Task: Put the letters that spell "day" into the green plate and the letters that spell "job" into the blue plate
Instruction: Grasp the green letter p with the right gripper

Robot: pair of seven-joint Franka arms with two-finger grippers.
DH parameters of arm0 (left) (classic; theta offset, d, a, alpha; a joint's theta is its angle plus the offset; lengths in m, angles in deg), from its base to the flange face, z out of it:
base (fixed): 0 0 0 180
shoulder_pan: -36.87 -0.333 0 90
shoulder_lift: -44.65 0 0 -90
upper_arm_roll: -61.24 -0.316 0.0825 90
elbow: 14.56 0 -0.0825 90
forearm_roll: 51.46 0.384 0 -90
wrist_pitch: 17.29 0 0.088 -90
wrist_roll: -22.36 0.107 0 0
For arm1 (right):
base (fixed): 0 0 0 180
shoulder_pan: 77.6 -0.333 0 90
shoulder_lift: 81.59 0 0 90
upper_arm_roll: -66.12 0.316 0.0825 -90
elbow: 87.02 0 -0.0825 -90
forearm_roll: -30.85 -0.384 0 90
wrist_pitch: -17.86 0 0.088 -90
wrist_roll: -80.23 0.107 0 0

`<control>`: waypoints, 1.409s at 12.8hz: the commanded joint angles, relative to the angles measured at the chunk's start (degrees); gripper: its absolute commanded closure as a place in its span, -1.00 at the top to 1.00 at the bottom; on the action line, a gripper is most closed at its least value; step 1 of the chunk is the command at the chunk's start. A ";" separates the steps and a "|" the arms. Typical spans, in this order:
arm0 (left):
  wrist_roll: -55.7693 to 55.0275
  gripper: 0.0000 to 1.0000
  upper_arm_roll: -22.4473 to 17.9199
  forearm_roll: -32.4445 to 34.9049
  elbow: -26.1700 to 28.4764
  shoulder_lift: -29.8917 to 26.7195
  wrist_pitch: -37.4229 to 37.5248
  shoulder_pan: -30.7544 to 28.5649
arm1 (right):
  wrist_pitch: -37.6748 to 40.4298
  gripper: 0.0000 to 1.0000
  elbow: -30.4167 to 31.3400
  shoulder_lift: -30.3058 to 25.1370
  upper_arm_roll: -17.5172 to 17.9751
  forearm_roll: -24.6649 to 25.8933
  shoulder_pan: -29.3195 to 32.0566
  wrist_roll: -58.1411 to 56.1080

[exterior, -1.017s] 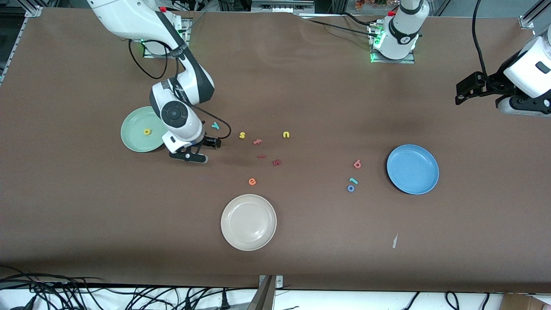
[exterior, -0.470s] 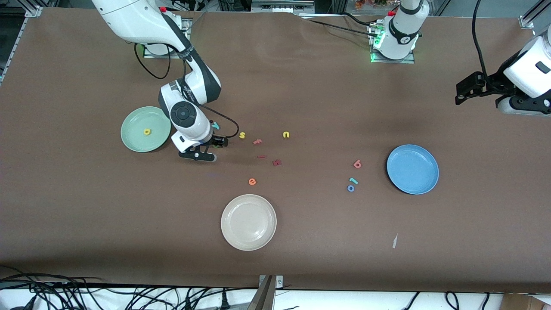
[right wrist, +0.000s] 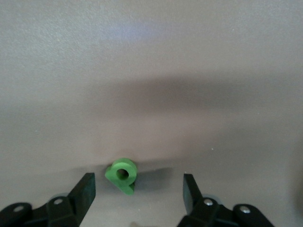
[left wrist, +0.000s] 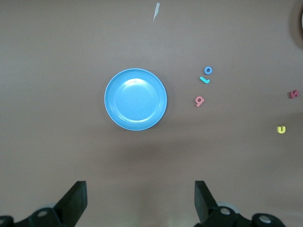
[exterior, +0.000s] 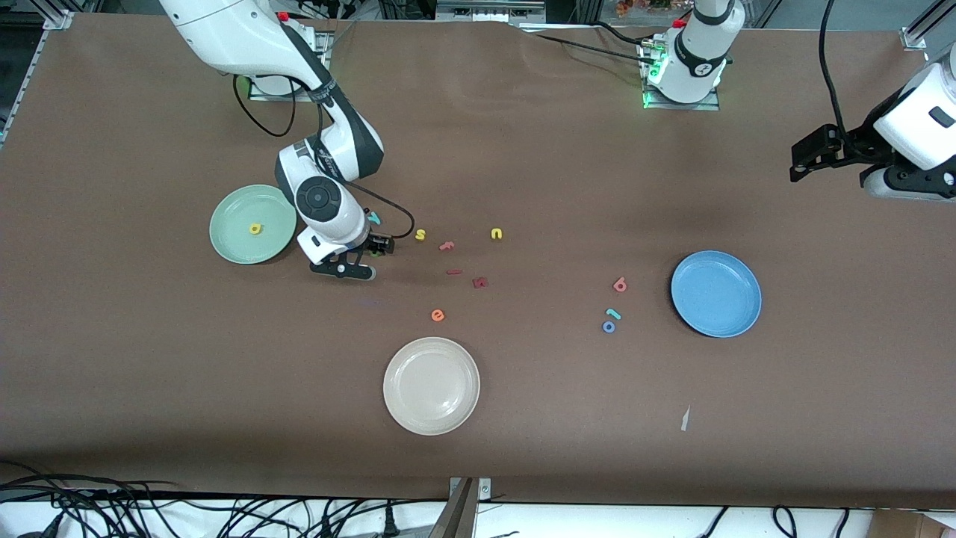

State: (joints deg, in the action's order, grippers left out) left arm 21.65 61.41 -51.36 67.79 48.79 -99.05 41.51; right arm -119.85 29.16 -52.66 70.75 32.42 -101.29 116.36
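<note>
I've got the right gripper (right wrist: 136, 189) mostly open astride the green "d" (right wrist: 122, 174), gripping nothing; centre before closing; left gripper (left wrist: 141, 201) waits wide open, empty, blue plate (left wrist: 136, 99) at 12 o'clock.

The right tool (exterior: 371, 252) has shifted slightly beside the green plate (exterior: 231, 243), straddling the green "d" (right wrist: 122, 175).

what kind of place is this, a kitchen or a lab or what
Most likely a robotics lab: two arms bolted to a brown-covered table, loose cables along its edge, and foam letters such as a green d with plates like the blue plate.
</note>
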 commanded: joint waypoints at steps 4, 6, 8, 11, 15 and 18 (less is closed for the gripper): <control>-1.58 1.00 0.27 1.05 -0.52 -0.28 0.20 0.64 | -0.01 0.61 -0.08 0.08 -0.06 -0.96 -0.22 0.16; -1.67 1.00 0.27 0.96 -0.52 -0.28 0.20 0.81 | 0.42 0.61 -0.08 -0.01 -0.06 -0.96 -0.13 0.16; -1.67 1.00 0.18 0.96 -0.61 -0.28 0.29 0.81 | 0.16 0.55 -0.26 -0.01 0.02 -0.96 -0.13 0.25; -1.67 1.00 0.18 0.96 -0.61 -0.28 0.20 0.81 | -0.01 0.46 -0.34 0.08 0.03 -0.96 -0.13 0.34; -1.58 1.00 0.18 0.96 -0.61 -0.28 0.20 0.81 | -0.54 0.37 -0.35 0.43 0.03 -1.04 -0.13 0.34; -1.58 1.00 0.27 0.96 -0.61 -0.28 0.29 0.82 | -3.08 0.37 -0.34 1.65 0.11 -1.48 -0.31 0.95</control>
State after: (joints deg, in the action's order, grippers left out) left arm 20.55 61.47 -51.36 67.79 48.79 -99.05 42.08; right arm -120.96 29.13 -52.33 70.76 32.15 -101.29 116.44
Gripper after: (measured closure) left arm 0.000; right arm 0.313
